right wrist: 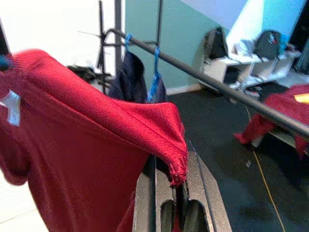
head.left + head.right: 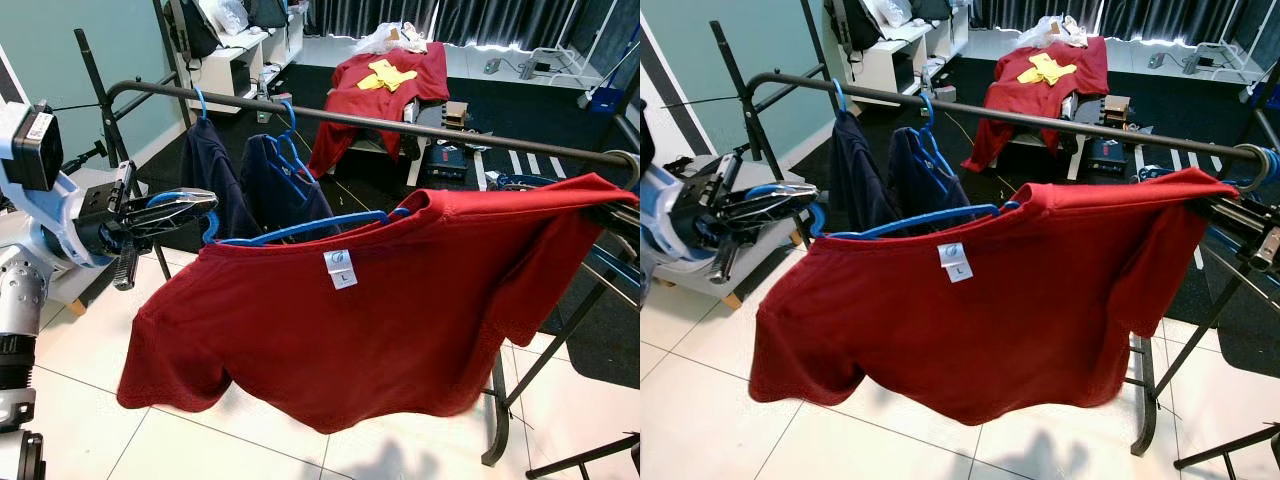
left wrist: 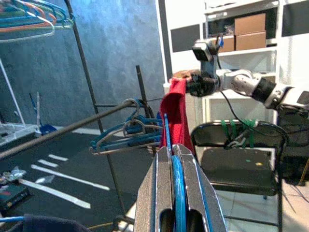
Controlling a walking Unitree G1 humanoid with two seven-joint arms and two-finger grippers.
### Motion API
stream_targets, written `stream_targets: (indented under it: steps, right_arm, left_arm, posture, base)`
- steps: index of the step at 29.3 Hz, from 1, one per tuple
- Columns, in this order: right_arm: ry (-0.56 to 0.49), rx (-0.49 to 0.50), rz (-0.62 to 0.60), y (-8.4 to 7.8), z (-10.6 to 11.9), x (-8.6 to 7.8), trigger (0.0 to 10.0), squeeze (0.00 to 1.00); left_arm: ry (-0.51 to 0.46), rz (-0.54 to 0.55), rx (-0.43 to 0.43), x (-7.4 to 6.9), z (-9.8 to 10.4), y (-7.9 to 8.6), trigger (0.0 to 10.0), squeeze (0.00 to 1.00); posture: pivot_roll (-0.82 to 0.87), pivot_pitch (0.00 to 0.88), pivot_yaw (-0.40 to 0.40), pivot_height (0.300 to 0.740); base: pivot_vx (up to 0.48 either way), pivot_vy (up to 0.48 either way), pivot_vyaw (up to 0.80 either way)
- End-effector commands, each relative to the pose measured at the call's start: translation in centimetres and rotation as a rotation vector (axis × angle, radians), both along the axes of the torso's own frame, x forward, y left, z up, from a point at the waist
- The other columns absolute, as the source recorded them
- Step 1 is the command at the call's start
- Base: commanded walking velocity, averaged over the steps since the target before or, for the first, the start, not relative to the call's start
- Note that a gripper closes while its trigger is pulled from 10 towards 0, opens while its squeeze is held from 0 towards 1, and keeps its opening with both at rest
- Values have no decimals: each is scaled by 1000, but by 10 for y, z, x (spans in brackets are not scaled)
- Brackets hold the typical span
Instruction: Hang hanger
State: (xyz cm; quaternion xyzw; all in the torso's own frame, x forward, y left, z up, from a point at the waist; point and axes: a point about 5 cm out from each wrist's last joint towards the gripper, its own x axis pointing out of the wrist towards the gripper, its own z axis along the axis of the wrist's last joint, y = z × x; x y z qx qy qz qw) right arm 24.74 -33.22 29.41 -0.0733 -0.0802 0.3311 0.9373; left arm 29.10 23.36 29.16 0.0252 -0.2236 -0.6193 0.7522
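At the left edge of the head views the left pincer (image 2: 185, 208) reaches in level, its two black fingers pressed together on the hook end of the blue hanger (image 2: 300, 228); the left wrist view shows the blue plastic pinched between the closed fingers (image 3: 155, 193). From that grip the hanger runs rightward and slightly up through the neck of the red T-shirt (image 2: 380, 330), which sags across the middle of the frame with its white size label (image 2: 341, 269) facing the camera and its lower hem hanging free above the white tiled floor (image 2: 200, 440). At the right edge the right pincer (image 2: 1245, 222) is clamped on the shirt's far shoulder, and the right wrist view shows the red hem caught between its fingers (image 1: 145, 193). Hanger and shirt lie in front of and below the dark rail (image 2: 420, 128), which crosses the upper half of the frame from upper left down to the right, not touching it. On the rail's left part two dark navy garments (image 2: 250, 185) hang on blue hangers just behind the held hanger's left end; the stretch of rail to the right of them, above the shirt's collar and right shoulder, is bare. The rack's black legs (image 2: 500, 400) stand at the lower right behind the shirt
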Motion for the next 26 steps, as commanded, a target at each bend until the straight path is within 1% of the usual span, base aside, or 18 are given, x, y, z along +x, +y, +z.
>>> stream_targets:
  steps: [1,3,5,8,10,11,13,14,15,16,17,20,21,22,23,24,25,26]
  right_arm:
    - [73,-33,-25,3,-21,3,0,0]
    - [117,-55,-14,7,-33,3,0,0]
    - [247,-102,52,33,-70,5,0,0]
    - [280,-107,67,42,-81,6,0,0]
    - [302,-97,105,60,-93,8,0,0]
    - [302,-97,105,60,-93,8,0,0]
    - [263,-58,165,84,-94,13,0,0]
    - [263,-58,165,84,-94,13,0,0]
    - [230,-29,190,96,-92,16,0,0]
    - [230,-29,190,96,-92,16,0,0]
    - [181,16,213,111,-88,19,0,0]
    - [165,43,217,119,-88,21,0,0]
    - [161,58,225,128,-90,23,0,0]
    - [161,58,225,128,-90,23,0,0]
    - [166,72,243,138,-93,23,0,0]
    - [166,72,243,138,-93,23,0,0]
    - [176,74,262,145,-97,22,0,0]
    - [176,74,262,145,-97,22,0,0]
  left_arm:
    - [-64,35,-71,-1,15,5,9451,0]
    - [-79,45,-109,0,19,5,9451,0]
    - [-101,18,-233,-1,28,2,9765,0]
    - [-105,0,-267,-1,30,1,9765,0]
    - [-104,-31,-319,-2,32,-2,10000,0]
    - [-104,-31,-319,-2,32,-2,10000,0]
    - [-66,-41,-422,5,30,-18,10000,0]
    - [-66,-41,-422,5,30,-18,10000,0]
    - [-20,-35,-490,11,26,-33,10000,0]
    - [-20,-35,-490,11,26,-33,10000,0]
    - [53,-15,-570,20,15,-62,10000,0]
    - [94,18,-616,24,9,-74,10000,0]
    - [152,98,-685,33,3,-84,10000,0]
    - [152,98,-685,33,3,-84,10000,0]
    - [218,187,-766,43,-1,-89,10000,0]
    - [218,187,-766,43,-1,-89,10000,0]
    - [280,272,-831,52,-4,-92,10000,0]
    - [280,272,-831,52,-4,-92,10000,0]
  posture:
    - [-10,35,5,740]
    - [-10,35,5,740]
    - [-14,37,1,740]
    - [-14,37,1,740]
    - [-10,35,1,740]
    - [-10,35,1,740]
    - [1,26,12,740]
    - [1,26,12,740]
    - [11,24,14,740]
    - [11,24,14,740]
    - [24,29,8,740]
    - [20,29,3,740]
    - [18,32,5,740]
    - [18,32,5,740]
    - [20,33,6,740]
    - [20,33,6,740]
    - [26,33,9,740]
    - [26,33,9,740]
  base:
    - [0,0,0]
    - [0,0,0]
    - [0,0,0]
    - [0,0,0]
    - [0,0,0]
    - [0,0,0]
    - [0,0,0]
    - [0,0,0]
    - [0,0,0]
    - [0,0,0]
    - [0,0,0]
    - [0,0,0]
    - [0,0,0]
    - [0,0,0]
    - [0,0,0]
    - [0,0,0]
    - [0,0,0]
    - [0,0,0]
